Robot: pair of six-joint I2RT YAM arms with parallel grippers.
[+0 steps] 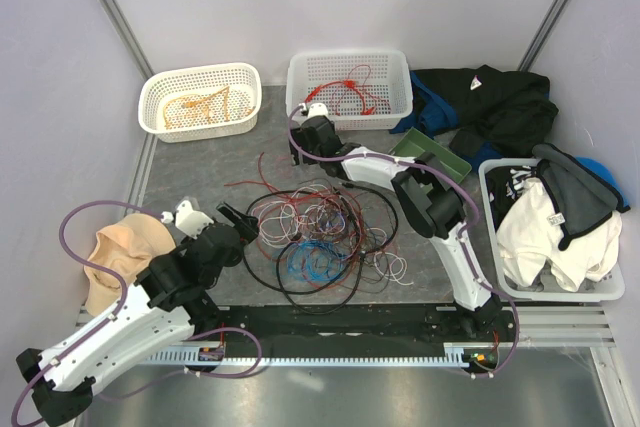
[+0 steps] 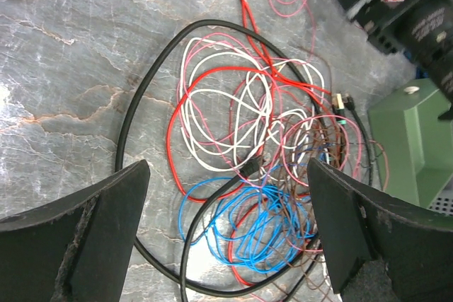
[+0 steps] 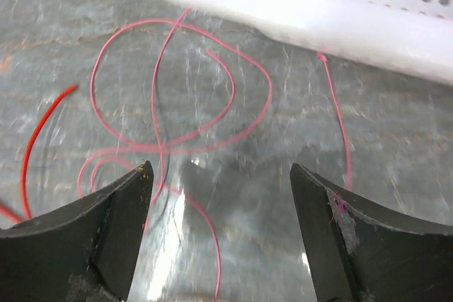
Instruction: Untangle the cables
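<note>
Veined grey stone-look tabletop (image 1: 200, 162) under thin, looping, tangled cables (image 1: 320, 232)

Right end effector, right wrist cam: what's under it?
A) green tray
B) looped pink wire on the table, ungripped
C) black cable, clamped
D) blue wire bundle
B: the right end effector stands open over a thin pink wire lying looped on the table, beside the white basket; nothing is gripped.

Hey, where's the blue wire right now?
In the top view, the blue wire lies bunched at the near side of the tangle, inside the black cable loop.
</note>
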